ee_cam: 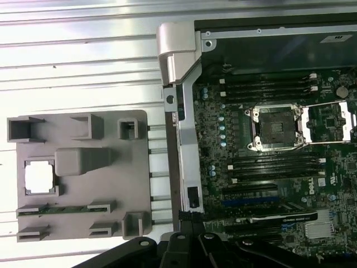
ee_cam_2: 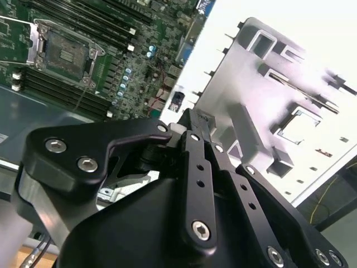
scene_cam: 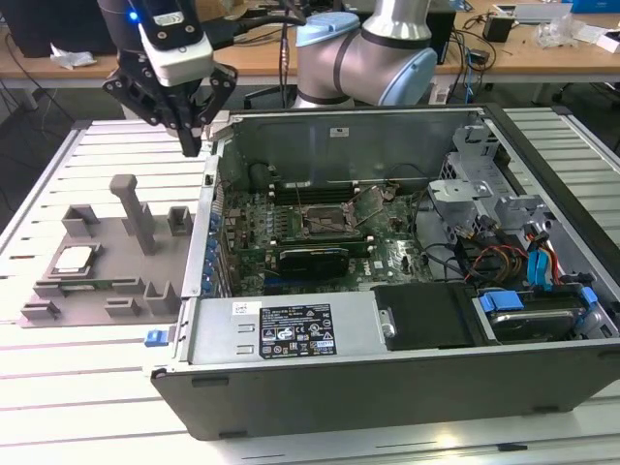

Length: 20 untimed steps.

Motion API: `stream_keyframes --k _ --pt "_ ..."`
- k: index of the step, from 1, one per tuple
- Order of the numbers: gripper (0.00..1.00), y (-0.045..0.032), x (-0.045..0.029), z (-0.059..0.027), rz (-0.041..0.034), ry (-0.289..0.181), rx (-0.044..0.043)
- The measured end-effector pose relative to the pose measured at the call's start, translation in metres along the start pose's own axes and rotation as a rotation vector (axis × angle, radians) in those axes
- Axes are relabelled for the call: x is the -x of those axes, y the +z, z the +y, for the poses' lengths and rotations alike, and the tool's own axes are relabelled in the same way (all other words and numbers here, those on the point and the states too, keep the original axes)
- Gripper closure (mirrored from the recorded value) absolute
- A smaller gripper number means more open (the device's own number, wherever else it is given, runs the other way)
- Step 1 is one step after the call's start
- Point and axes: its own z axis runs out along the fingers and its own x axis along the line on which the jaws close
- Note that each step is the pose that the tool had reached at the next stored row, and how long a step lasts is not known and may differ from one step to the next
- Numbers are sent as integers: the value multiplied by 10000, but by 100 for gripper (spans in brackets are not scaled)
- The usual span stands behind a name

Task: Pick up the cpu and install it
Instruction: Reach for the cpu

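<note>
The cpu [scene_cam: 73, 260] is a small silver square lying flat in a pocket of the grey fixture tray [scene_cam: 126, 281] at the exterior view's left; in the first wrist view the cpu [ee_cam: 39, 177] is bright in the tray [ee_cam: 89, 178]. My gripper [scene_cam: 190, 145] hangs shut and empty high over the table, between the tray and the case's side wall, well away from the cpu. The motherboard socket [scene_cam: 325, 221] inside the case stands open and empty, its metal lid [scene_cam: 366, 201] flipped up. The socket [ee_cam: 276, 128] looks the same in the first wrist view.
The open computer case [scene_cam: 291, 334] fills the middle and the exterior view's right, with memory sticks, cables and a drive bay around the socket. A tall grey post [scene_cam: 134, 208] rises from the tray. The robot arm [scene_cam: 373, 53] stands behind the case.
</note>
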Motion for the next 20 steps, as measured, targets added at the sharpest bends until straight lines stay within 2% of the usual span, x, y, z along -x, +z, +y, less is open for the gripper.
stream_keyframes --k 4,7,16,20 --pt "89 -2 -67 -5 -3 -1 0" --pt "89 -4 -157 -12 -6 0 1" --pt "89 -8 -297 -22 -8 -1 0" --pt "89 -10 -385 -29 -10 0 0"
